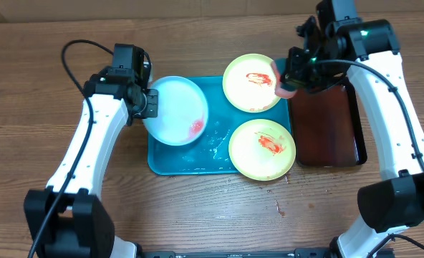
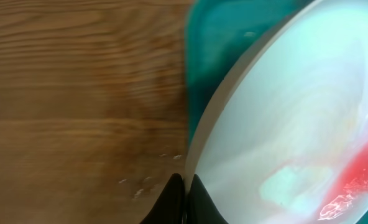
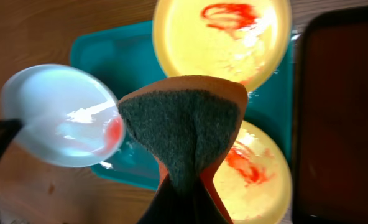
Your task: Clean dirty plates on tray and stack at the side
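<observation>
Left gripper (image 1: 150, 102) was clamped on the rim of the pale blue-white round plastic plate (image 1: 175, 111). The plate was tilted over the left end of the turquoise rectangular plastic tray (image 1: 219, 154), a red smear near its lower edge. Right gripper (image 1: 289, 80) pinched an orange sponge with dark scouring face (image 3: 184, 124). Judged step: wiping. Next: turn the plate up on edge with the left gripper.

Left end effector (image 1: 153, 104) and right end effector (image 1: 286, 83) both clamped tight

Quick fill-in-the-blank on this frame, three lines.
1. The left gripper is shut on the white plate by its ___.
2. The right gripper is shut on a ___.
3. The far yellow plate and near yellow plate both carry ___ smears.
Missing: rim; sponge; red.
</observation>
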`<state>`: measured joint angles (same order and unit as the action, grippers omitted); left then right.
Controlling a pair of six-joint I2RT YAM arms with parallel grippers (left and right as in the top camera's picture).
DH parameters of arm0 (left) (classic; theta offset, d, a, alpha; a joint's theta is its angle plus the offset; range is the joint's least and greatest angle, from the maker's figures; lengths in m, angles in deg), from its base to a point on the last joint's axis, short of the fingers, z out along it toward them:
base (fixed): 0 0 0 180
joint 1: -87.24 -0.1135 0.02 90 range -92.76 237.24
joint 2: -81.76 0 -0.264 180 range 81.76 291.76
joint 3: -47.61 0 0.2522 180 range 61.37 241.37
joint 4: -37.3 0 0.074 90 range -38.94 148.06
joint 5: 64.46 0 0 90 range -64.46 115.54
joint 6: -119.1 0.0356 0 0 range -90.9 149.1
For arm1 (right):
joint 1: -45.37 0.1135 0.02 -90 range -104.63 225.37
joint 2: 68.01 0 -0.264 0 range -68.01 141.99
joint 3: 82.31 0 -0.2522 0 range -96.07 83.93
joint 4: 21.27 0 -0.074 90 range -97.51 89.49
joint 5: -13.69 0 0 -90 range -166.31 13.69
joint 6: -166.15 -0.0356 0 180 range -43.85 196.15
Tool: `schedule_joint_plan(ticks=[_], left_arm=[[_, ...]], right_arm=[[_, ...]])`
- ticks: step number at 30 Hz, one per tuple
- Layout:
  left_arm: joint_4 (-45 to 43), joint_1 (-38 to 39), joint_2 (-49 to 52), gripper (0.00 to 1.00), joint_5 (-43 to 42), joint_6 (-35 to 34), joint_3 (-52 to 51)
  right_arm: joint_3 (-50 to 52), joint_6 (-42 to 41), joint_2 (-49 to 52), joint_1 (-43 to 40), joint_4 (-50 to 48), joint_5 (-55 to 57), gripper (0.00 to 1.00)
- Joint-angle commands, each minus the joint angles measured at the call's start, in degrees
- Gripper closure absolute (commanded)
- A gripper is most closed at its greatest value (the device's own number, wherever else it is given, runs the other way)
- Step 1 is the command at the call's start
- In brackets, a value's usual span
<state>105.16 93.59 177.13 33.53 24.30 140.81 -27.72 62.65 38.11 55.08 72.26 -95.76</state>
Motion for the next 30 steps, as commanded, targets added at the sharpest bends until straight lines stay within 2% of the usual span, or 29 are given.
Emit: schedule_joint_plan(ticks=[1, 10, 16, 24, 30], left_arm=[[0.92, 2.43, -3.56, 0.96, 14.91, -6.71, 1.38], [4.57, 17.49, -6.6, 0.96, 40.33, -15.43, 1.36], [11.3, 26.49, -6.6, 0.96, 58.1, -28.0, 1.36], [11.72, 32.72, -6.6, 0.96, 72.39, -28.72, 1.36], [10.54, 34.58, -6.6, 0.96, 75.38, -28.87, 1.36]], right_arm=[[-0.92, 0.46, -0.66, -0.39, 0.28, 4.02, 0.96], [-0.92, 0.44, -0.63, -0.48, 0.55, 5.33, 0.96], [-0.92, 0.04, -0.63, -0.48, 0.87, 5.49, 0.96], [-0.92, 0.04, -0.63, -0.52, 1.84, 5.49, 0.96], [-0.92, 0.02, -0.63, -0.52, 2.12, 5.49, 0.96]])
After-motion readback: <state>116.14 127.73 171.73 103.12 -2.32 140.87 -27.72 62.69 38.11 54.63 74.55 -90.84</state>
